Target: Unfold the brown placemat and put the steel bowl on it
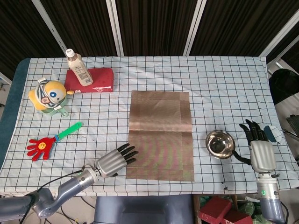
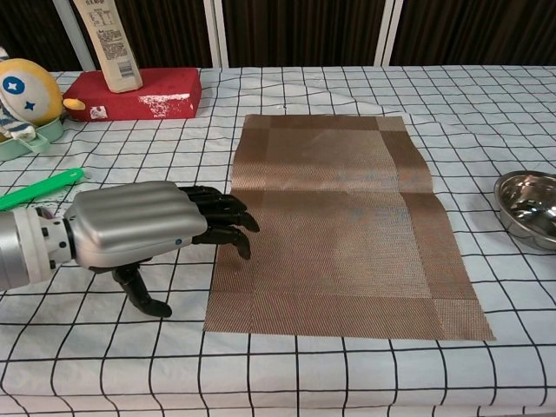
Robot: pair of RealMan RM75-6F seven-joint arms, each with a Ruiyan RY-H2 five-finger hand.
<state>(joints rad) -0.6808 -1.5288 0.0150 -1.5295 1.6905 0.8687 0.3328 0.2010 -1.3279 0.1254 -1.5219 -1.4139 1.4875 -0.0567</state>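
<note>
The brown placemat [image 1: 160, 136] lies open and flat at mid-table, long axis running front to back, w/ a crease across its middle. The left hand is moving down to the mat, so the coming move looks to turn on the mat. The steel bowl [image 1: 220, 144] sits on the cloth just right of the mat's near half, apart from the mat edge, upright and empty.

The right hand [image 1: 259, 150] is the nearer one by far: it lies just right of the bowl, so the bowl is to the left of its fingers, w/ the mat beyond that again. Fingers apart and extended, pointing away from the robot, thumb reaching toward the bowl's near rim; whether it touches can't be told. It holds nothing.

The left hand [image 2: 148, 228] is at the mat's near-left edge, fingertips [image 2: 241, 224] over or on the border, contact unclear. Fingers extended, lightly spread, thumb hanging below; nothing held. It's well apart from the bowl, the whole mat between them.

Counts:
- 1 placemat, 1 bowl, 2 hands.
- Far left: 1 bottle [image 1: 78, 68] on 1 red block [image 1: 96, 80], 1 yellow toy figure [image 1: 48, 95], 1 hand-shaped clapper toy [image 1: 50, 141].
</note>
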